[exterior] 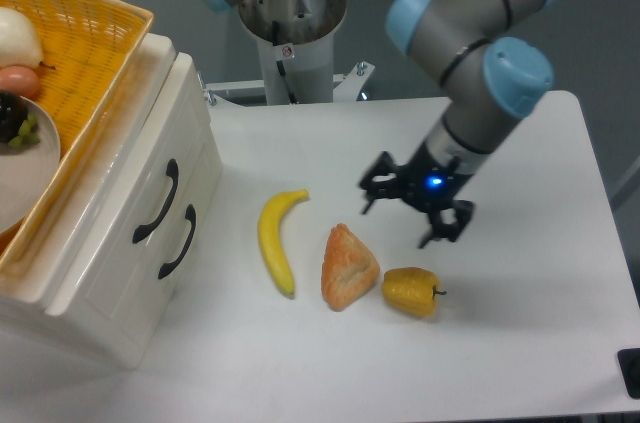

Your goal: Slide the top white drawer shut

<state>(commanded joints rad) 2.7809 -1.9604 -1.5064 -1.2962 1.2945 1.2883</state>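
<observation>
Currently the gripper [417,209] hangs over the right-centre of the table [520,343], fingers spread and holding nothing; it sits just above and beside the yellow pepper [410,292] and the pastry wedge [347,267]; a blue light shows at its wrist. The top white drawer [150,178] is well apart to the gripper's left in the picture, at the left edge of the table in the white cabinet [110,283]; its curved black handle [157,202] runs roughly up-down in the view, slanted with the cabinet front; the lower drawer handle [178,242] lies just beside it, lower right. The drawer face looks flush with the cabinet front and level with the lower drawer; so I judge the drawer already shut, or very nearly. The banana [276,239] lies between gripper and cabinet, long axis roughly parallel to the handles. Any further push would have to travel leftward across banana and pastry; gripper faces down at the table, not at the drawer. The yellow basket [95,33] sits on the cabinet top.
</observation>
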